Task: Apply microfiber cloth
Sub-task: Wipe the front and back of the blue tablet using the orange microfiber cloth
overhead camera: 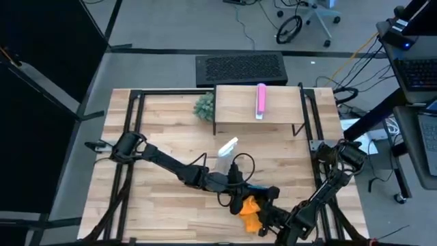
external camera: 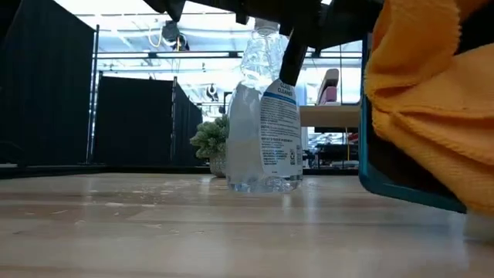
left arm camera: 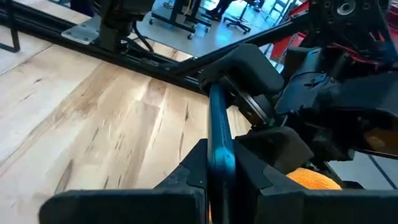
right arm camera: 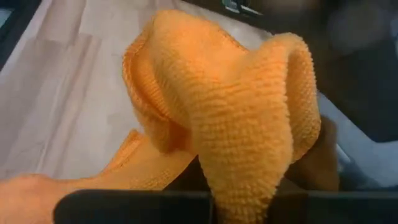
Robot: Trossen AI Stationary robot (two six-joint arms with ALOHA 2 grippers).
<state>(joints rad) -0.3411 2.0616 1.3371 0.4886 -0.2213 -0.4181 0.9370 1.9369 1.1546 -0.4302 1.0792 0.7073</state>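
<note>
Surface (overhead camera: 157,137): wood. Near its front edge, right of centre, the left gripper (left arm camera: 214,165) clamps the tablet (left arm camera: 219,134) on edge, long axis along its jaws. Right gripper (overhead camera: 268,217) pinches the cloth (overhead camera: 250,213), bunched against the tablet's face. Bottle (overhead camera: 226,156) just behind.

floor: grey concrete (overhead camera: 171,27) | black curtain panels (external camera: 131,120) | wheeled office chair (overhead camera: 315,17) | ceiling lights (external camera: 123,15)
</note>
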